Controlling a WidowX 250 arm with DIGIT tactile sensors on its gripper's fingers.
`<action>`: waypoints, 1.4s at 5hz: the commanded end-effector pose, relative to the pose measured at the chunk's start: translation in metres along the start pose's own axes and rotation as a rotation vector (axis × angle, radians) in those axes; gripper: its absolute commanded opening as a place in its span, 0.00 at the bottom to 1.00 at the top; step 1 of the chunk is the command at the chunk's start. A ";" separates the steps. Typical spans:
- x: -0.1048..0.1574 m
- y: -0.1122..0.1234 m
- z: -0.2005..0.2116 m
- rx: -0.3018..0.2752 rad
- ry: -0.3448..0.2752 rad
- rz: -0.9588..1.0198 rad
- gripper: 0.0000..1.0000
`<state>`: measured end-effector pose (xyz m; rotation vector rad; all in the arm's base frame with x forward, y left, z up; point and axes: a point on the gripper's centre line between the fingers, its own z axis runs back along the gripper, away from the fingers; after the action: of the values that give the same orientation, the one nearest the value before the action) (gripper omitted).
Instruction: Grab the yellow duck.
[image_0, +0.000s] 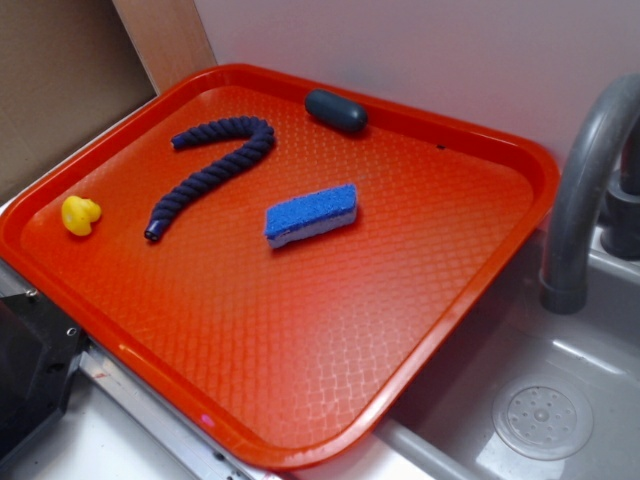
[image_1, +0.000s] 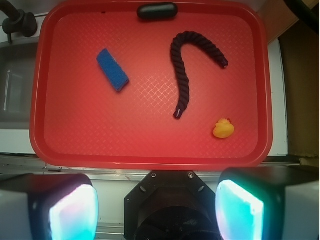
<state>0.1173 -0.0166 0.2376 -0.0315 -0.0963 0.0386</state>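
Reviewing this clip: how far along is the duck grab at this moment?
Nothing looks done yet. The yellow duck sits untouched on the red tray, apart from the dark rope and the blue sponge. In hand: nothing; in the wrist view the gripper is open and empty, high above the tray's near edge. Left: move over the duck, descend, close on it and lift.

- Your gripper (image_1: 157, 210) shows only in the wrist view, along the bottom edge of the frame.
- Its two broad, pale fingers (image_1: 74, 212) stand far apart, one in each lower corner, with nothing between them.
- The inner pads (image_1: 239, 209) glow a light teal.
- The black, rounded robot base (image_1: 170, 205) sits below, centred in view between the fingers.
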 end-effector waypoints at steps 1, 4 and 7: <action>0.000 0.000 0.000 0.000 0.000 0.000 1.00; 0.038 0.057 -0.068 0.049 0.090 0.413 1.00; 0.042 0.102 -0.129 0.170 0.160 0.472 1.00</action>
<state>0.1689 0.0756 0.1047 0.1140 0.0996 0.5020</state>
